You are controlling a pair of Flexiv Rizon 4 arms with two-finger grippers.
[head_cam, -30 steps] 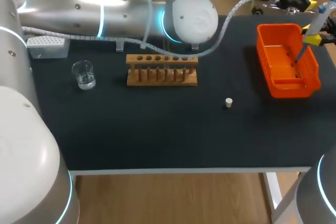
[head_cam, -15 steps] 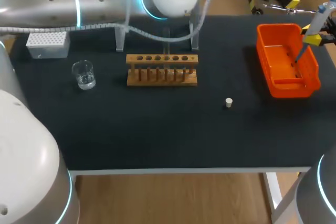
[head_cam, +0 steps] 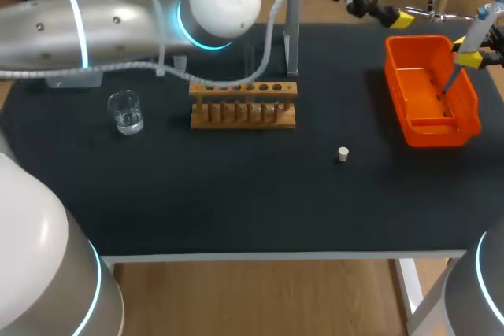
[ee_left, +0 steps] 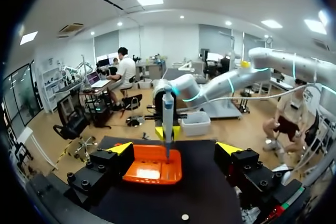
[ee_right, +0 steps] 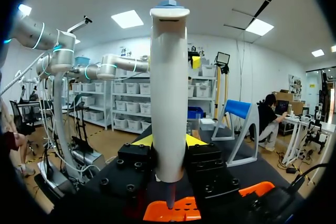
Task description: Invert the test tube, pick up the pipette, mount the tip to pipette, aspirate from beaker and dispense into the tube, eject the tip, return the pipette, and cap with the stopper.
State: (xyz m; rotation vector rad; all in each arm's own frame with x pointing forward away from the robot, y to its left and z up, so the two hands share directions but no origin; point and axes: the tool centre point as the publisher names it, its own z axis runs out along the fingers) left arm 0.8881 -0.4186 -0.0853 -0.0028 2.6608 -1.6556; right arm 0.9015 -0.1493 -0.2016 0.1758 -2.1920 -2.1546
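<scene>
The left arm [head_cam: 118,21] lies stretched far across toward the right, and the left gripper [ee_left: 175,149] has its fingers spread wide. The right gripper [ee_right: 168,141] has its 2 fingers clamped on the upright pipette [ee_right: 169,87].

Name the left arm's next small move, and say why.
Probably draw the left gripper back leftward, away from the pipette. Its fingers are open, the pipette stands ahead between them, and the right gripper holds it upright with its tip down over the orange bin, while the left arm is already drawing away.
</scene>
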